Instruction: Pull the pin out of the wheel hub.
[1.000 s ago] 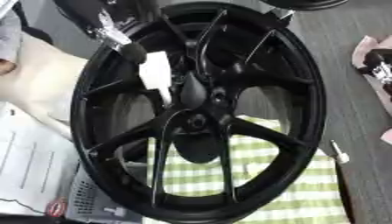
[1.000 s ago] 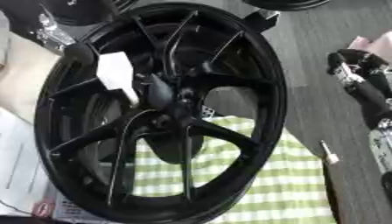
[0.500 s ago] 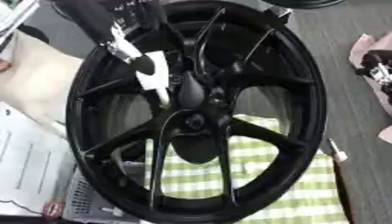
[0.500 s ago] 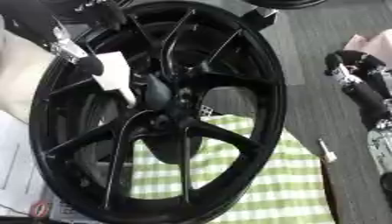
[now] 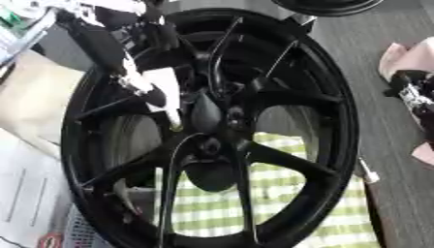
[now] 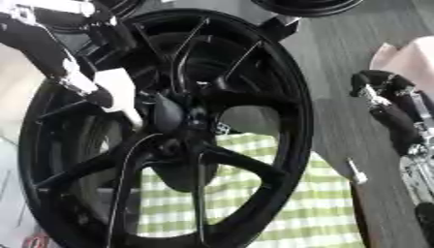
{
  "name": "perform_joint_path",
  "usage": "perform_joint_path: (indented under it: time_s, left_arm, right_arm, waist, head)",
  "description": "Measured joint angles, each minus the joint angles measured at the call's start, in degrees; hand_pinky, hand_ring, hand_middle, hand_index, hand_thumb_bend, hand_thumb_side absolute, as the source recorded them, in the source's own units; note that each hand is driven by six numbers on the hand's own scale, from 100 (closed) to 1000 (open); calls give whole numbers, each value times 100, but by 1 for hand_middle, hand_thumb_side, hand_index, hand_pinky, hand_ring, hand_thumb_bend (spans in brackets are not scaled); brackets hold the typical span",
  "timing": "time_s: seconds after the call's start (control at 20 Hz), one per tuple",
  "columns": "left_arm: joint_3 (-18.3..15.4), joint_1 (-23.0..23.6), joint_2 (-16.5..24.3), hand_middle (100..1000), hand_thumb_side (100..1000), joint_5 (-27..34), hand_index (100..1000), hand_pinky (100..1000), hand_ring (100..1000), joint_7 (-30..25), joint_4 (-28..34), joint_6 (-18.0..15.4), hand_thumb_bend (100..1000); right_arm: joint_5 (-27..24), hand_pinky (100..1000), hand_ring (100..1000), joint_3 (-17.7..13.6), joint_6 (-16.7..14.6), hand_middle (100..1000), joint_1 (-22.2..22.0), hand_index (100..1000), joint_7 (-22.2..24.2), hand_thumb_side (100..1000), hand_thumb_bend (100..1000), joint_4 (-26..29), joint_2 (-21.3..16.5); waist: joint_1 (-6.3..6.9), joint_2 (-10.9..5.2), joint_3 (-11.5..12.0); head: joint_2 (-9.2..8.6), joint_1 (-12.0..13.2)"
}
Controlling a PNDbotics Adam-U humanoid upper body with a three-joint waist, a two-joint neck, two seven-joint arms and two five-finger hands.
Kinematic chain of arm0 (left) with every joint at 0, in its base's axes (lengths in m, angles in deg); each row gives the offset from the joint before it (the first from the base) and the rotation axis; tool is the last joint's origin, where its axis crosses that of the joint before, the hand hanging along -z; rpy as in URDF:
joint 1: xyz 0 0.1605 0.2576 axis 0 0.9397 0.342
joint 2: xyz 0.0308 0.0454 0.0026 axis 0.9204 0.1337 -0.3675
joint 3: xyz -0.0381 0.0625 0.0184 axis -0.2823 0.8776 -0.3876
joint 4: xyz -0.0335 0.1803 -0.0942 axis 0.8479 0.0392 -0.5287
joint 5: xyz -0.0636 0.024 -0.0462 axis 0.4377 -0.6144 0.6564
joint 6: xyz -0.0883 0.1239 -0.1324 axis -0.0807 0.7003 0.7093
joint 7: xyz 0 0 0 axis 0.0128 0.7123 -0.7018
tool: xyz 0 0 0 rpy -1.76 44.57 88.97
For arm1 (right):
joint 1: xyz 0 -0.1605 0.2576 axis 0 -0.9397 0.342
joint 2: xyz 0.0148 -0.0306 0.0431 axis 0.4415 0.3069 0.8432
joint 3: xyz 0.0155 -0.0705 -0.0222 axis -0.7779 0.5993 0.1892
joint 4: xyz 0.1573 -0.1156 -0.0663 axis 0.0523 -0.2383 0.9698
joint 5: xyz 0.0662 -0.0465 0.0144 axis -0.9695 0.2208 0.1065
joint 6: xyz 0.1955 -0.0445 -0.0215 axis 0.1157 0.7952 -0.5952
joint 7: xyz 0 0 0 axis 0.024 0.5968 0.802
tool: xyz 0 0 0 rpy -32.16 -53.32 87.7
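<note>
- A finger of the left hand point(image 5: 127, 53) rests against the white pin point(image 5: 165, 94), upper left of the wheel hub point(image 5: 208, 114).
- Pin tip remains at the hub: extraction unfinished, judging by position.
- Right hand point(image 6: 386, 97) idles right, finger state indeterminate.

I see a grey table point(image 5: 373, 58) carrying the black wheel hub point(image 5: 331, 145), a green-checked cloth point(image 6: 331, 213) and white papers point(image 5: 30, 193).

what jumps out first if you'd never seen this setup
A big black wheel fills nearly the whole picture, lying over a green and white checked cloth. Next comes a white pin against the dark spokes just left of the hub, with the robot's left hand reaching to it from the upper left.
</note>
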Motion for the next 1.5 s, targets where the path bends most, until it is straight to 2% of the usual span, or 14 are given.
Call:
perform_joint_path:
  time_s: [0.2, 0.35, 0.55, 0.8, 1.0, 1.25, 1.4, 1.5]
  left_arm:
    - [34, -82, -89, 646, 345, -179, 786, 803, 771, 4, -8, -36, 706]
    - [55, -119, -141, 623, 291, -246, 764, 794, 753, 2, 1, -89, 660]
    - [130, -127, -143, 552, 215, -387, 693, 770, 694, -114, 88, -193, 541]
    - [249, -123, -142, 425, 180, -565, 556, 737, 620, -199, 108, -262, 381]
    - [243, -103, -136, 360, 185, -626, 489, 723, 592, -204, 145, -254, 354]
    - [122, -72, -26, 319, 170, -628, 448, 723, 577, -215, 350, -234, 353]
    - [-96, -27, 92, 304, 165, -623, 434, 718, 570, -217, 570, -233, 376]
    - [-364, 18, 199, 293, 173, -622, 427, 711, 565, -206, 743, -228, 403]
  right_arm:
    - [0, 898, 659, 0, 0, 605, 2, 724, 0, 419, 362, 0, 14]
    - [1, 898, 659, 0, 1, 605, 2, 724, 1, 419, 361, 0, 44]
    - [1, 898, 659, -1, -2, 604, 2, 724, -6, 420, 358, 0, 45]
    - [1, 897, 659, -3, -13, 603, 0, 723, -46, 420, 359, 0, 46]
    - [1, 897, 659, -3, -14, 602, -5, 723, -65, 420, 360, 0, 46]
    - [1, 897, 659, -3, -14, 603, -7, 723, -64, 421, 359, 0, 46]
    - [1, 897, 659, -4, -13, 603, -25, 724, -60, 421, 358, 0, 46]
    - [0, 897, 659, -5, -13, 603, -28, 724, -60, 421, 359, 0, 46]
  waist:
    - [1, 8, -8]
    - [4, 12, -9]
    - [16, 21, -10]
    - [15, 23, -15]
    - [11, 23, -15]
    - [4, 23, -7]
    - [-3, 22, 2]
    - [-4, 21, 15]
  head:
    - [-8, -2]
    - [-32, -2]
    - [-48, -1]
    - [-49, 19]
    - [-49, 31]
    - [-47, 40]
    - [-45, 41]
    - [-44, 40]
